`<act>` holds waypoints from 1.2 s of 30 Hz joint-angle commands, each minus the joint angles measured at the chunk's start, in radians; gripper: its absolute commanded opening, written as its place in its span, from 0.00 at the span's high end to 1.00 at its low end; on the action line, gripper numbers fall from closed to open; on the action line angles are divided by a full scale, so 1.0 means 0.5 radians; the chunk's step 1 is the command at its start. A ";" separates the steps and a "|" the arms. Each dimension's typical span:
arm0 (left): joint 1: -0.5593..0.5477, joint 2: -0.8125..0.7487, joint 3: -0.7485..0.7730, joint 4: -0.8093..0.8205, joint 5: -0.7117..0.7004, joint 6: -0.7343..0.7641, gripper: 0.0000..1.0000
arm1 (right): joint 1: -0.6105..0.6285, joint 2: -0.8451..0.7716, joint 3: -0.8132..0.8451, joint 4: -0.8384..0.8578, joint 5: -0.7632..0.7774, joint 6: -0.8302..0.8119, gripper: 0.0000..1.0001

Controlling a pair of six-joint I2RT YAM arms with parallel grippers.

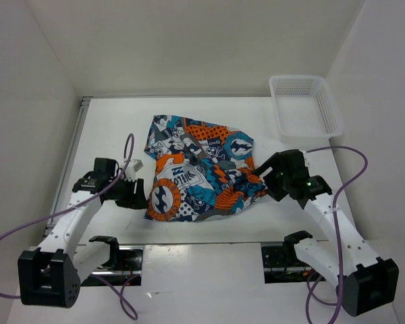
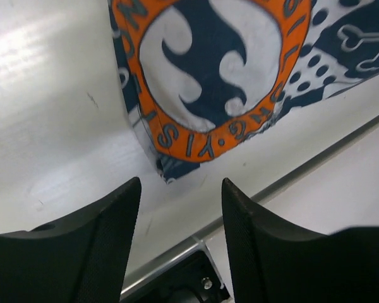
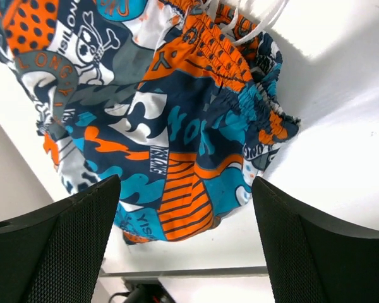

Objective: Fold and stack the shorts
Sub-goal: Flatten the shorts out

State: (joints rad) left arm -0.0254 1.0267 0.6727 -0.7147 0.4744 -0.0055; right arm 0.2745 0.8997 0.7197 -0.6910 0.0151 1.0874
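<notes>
Left end effector [image 2: 180, 184] open, empty; right end effector [image 3: 184, 183] wide, empty, beside shorts [image 1: 199, 169]

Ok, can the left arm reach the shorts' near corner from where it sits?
Probably yes: the left arm has its jaws open just short of the shorts corner, with only bare table between.

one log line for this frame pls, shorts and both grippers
shorts: bunched on table, unheld | left gripper: jaws open, empty, by near-left corner | right gripper: jaws open, empty, by right edge
</notes>
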 commanded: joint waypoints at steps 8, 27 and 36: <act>-0.081 -0.213 -0.376 0.352 0.024 0.011 0.33 | -0.009 -0.204 0.006 -0.048 -0.027 0.135 0.11; -0.164 0.057 -0.180 0.650 0.054 0.011 1.00 | -0.009 -0.018 -0.378 0.188 0.077 0.296 0.35; -0.146 0.180 0.102 0.586 0.054 0.011 1.00 | -0.009 0.670 -0.185 0.489 0.105 0.013 0.65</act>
State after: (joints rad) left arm -0.1024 1.1057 0.6731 -0.4088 0.4950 -0.0048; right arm 0.2741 1.1664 0.5514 -0.5453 0.0395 1.1507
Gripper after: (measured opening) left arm 0.004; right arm 0.393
